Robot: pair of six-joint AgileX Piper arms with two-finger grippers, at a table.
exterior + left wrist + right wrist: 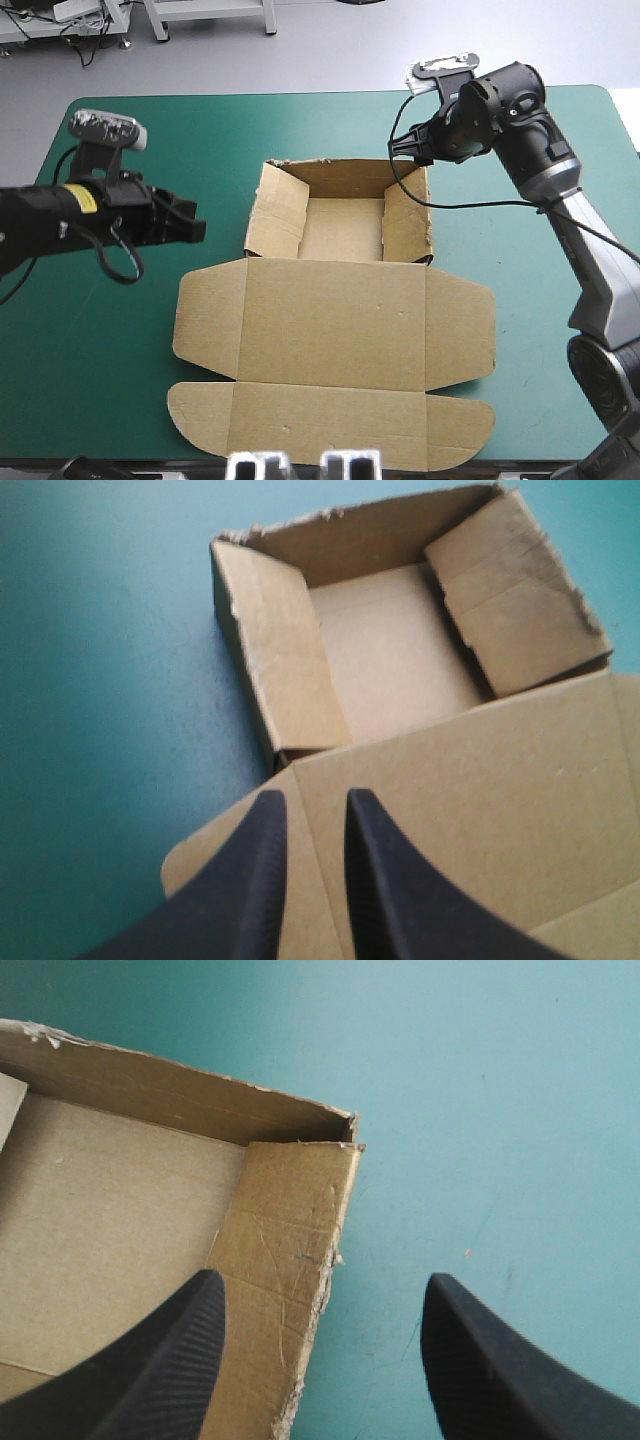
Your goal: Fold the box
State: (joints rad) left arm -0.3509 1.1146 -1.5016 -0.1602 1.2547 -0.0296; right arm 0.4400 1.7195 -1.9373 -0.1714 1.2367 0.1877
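Only the high view takes in the whole box [340,330]. It lies on the middle of the table [100,350], on the teal-green cover. Its tray [342,228], walls raised, sits toward the far edge. The lid [335,310] lies flat toward the near edge, with its rounded front flap almost at that edge. The left wrist view adds the tray's inside: a bare floor, the two side walls leaning inward and a ragged far rim. The right wrist view shows just one far corner of the tray, where the side wall meets the far wall, with frayed board along the top edge. The left arm reaches in level from the table's left edge. The left gripper [190,226] hangs over bare cover just beside the tray's left wall, pointing toward the box and touching nothing. In its own view the left gripper [308,810] shows black fingers [255,890] drawn close, with a slim, even gap and no board between them, over the lid's left corner. The right arm rises from the near right corner of the table and bends back down. The right gripper [405,150] is above the tray's far right corner. In its own view the right gripper [322,1280] has its fingers [170,1360] spread wide. One hangs over the tray's side wall and the other over open cover, and neither is seen to press on the board.
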